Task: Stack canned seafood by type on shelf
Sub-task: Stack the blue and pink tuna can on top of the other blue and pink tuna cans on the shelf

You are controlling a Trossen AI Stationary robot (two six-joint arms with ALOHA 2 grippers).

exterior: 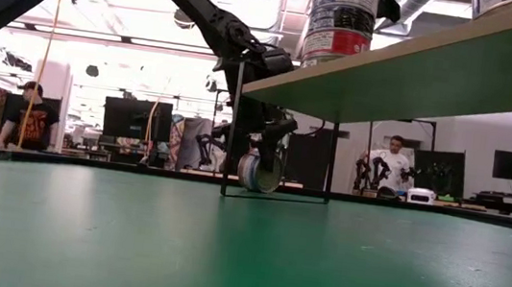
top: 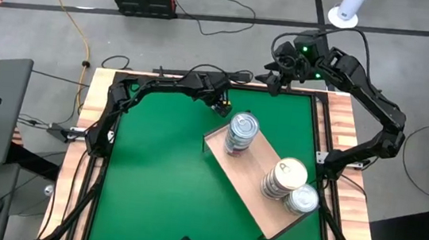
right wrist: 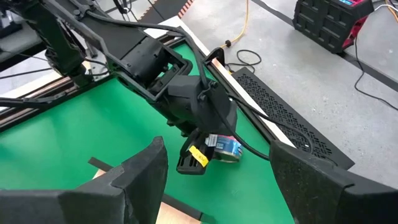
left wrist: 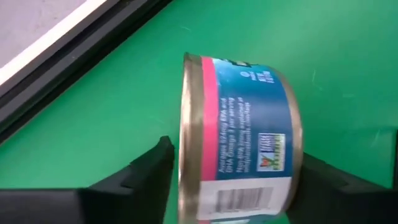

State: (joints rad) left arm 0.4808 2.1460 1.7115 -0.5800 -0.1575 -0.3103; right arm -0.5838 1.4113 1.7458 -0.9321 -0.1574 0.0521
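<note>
**Left gripper straddles a tin on its edge**

The left gripper (left wrist: 233, 180) has its two dark fingers either side of a small round tin with a blue and pink label and a gold rim (left wrist: 239, 140). The tin stands on its edge on the green mat (left wrist: 124, 112), between the fingers; whether the pads actually press its flat faces cannot be told. In the low view the same tin (exterior: 260, 173) rests on the mat under the gripper, near the table's far edge.

Just beside it, toward the table's middle, the light-wood rectangular shelf board (top: 249, 189) lies at an angle across the mat. On it stand a stack of blue-labelled tins with a silver lid (top: 242, 132) at the end nearest the left gripper, and two more stacks at the other end: one with a pale lid (top: 283, 178), one with a silver lid (top: 302, 199), touching each other.

The right gripper (right wrist: 217, 180) hovers with its fingers spread apart, empty, above the table's far right corner, looking down at the left arm.
</note>
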